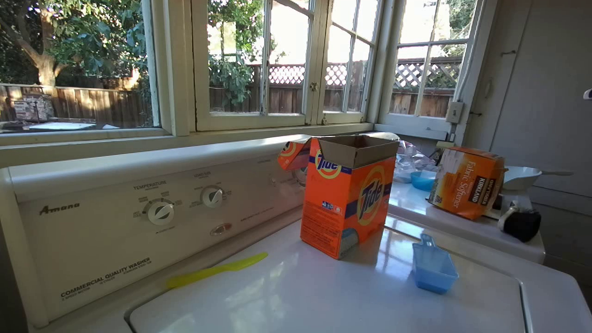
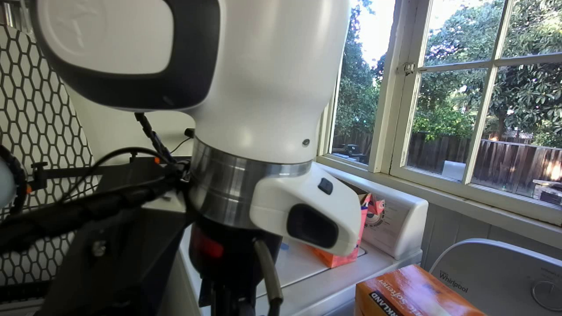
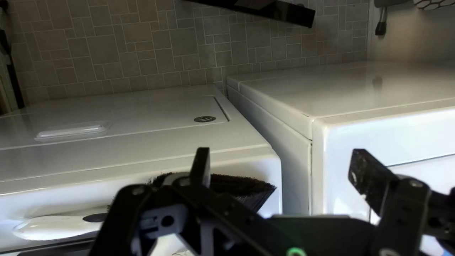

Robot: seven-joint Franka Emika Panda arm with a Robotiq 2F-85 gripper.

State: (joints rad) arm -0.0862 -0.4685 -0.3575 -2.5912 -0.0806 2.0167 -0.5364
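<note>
- the washer [image 1: 550, 296] is white and glossy, window light streaked across its lid [image 1: 259, 296].
- beside the washer, across a narrow gap, is another white machine [image 3: 106, 156].
- behind the washer run windows [image 1: 256, 122] onto trees [image 1: 101, 46] and a wooden fence [image 1: 78, 104]; in front of it, grey tiles [image 3: 142, 39] cover the floor.
- on the washer: a tide box [image 1: 319, 212], upright, top open; a blue scoop [image 1: 434, 270]; a yellow knife [image 1: 217, 270] lying near the washer's dial panel [image 1: 106, 236].
- the brush [image 3: 245, 185] lies on the machine beside the washer, at the front corner nearest it, close to a softener box [image 1: 467, 185].
- its long axis runs roughly along the front edge: black bristles [image 3: 261, 190] toward the washer, white handle [image 3: 49, 227] away from it. the middle is hidden by the gripper [image 3: 284, 170].
- the gripper's fingers stand wide apart; one overlaps the brush in the wrist view, but i cannot tell whether they touch.
- the arm [image 2: 272, 87] fills much of an exterior view, blocking part of the washer.
</note>
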